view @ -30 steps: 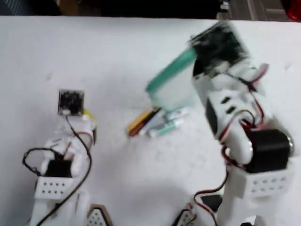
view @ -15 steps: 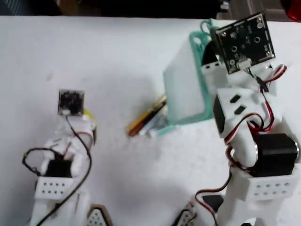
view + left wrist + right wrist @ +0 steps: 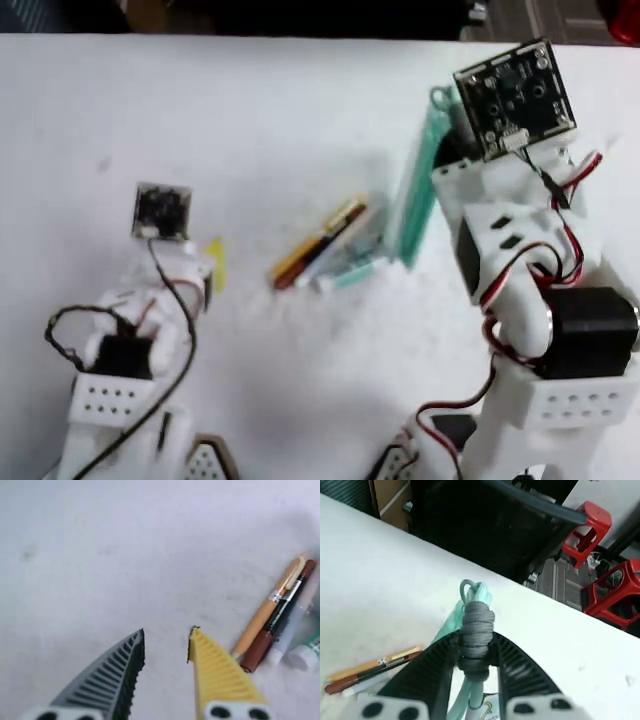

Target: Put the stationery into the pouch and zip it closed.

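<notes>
The left arm (image 3: 120,385) is white printed plastic with a black motor block, a looping black cable and red wires, topped by a small square black circuit board (image 3: 160,212). Its ridged jaws are one dark grey, one yellow, on white mounts with dark screw holes. The right arm (image 3: 545,300) is bulkier white plastic with a black motor, red-black-white wires, a larger square circuit board (image 3: 515,95), a hole-dotted base block and black jaws.
</notes>
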Controlling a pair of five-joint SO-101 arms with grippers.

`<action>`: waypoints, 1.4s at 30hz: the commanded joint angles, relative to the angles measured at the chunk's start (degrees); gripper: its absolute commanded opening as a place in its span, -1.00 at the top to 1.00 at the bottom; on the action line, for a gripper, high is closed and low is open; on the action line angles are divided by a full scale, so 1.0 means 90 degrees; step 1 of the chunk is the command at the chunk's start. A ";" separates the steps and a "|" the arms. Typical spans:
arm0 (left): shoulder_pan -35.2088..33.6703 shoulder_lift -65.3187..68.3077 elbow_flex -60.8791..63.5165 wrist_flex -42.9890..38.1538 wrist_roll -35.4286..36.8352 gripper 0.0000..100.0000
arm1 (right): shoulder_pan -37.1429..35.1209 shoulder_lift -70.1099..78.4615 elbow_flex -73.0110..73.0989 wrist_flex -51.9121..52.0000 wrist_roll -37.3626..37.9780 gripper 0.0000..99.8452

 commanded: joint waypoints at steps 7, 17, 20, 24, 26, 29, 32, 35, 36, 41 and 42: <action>0.1353 0.0024 -0.0947 0.0635 -0.1280 0.65 | -0.0024 -0.0317 -0.0449 0.0718 -0.0020 0.97; 0.1851 0.0024 -0.1866 0.0068 -0.0557 0.66 | -0.1294 -0.0728 -0.0459 0.0777 -0.0029 0.97; 0.1783 0.0024 -0.2325 0.0313 -0.0264 0.66 | -0.1499 -0.0816 -0.0469 0.0562 -0.0029 0.97; 0.2046 0.0024 -0.2579 0.0498 -0.0147 0.66 | -0.1529 -0.0796 -0.0469 0.0347 -0.0068 0.97; 0.2281 0.0024 -0.2569 0.0508 -0.0147 0.66 | -0.1529 -0.0786 -0.0469 0.0269 -0.0068 0.97; 0.2711 0.0024 -0.2589 0.0645 -0.0147 0.66 | -0.1558 -0.0786 -0.0469 0.0230 -0.0186 0.97; 0.3179 0.0024 -0.2608 0.0781 -0.0156 0.66 | -0.1978 -0.0806 -0.0459 0.0298 -0.0391 0.97; 0.3648 0.0024 -0.2628 0.0889 -0.0791 0.66 | -0.2554 -0.0777 -0.0449 0.0601 -0.0391 0.97; 0.3697 0.0015 -0.2706 0.0996 -0.1055 0.66 | -0.2672 -0.0786 -0.0459 0.0708 -0.0391 0.97; 0.3189 0.0015 -0.3253 0.2081 -0.1319 0.66 | -0.2720 -0.0835 -0.0420 0.1167 -0.0391 0.97; 0.3082 0.0015 -0.3321 0.2286 -0.1319 0.66 | -0.2720 -0.0835 -0.0400 0.1177 -0.0391 0.97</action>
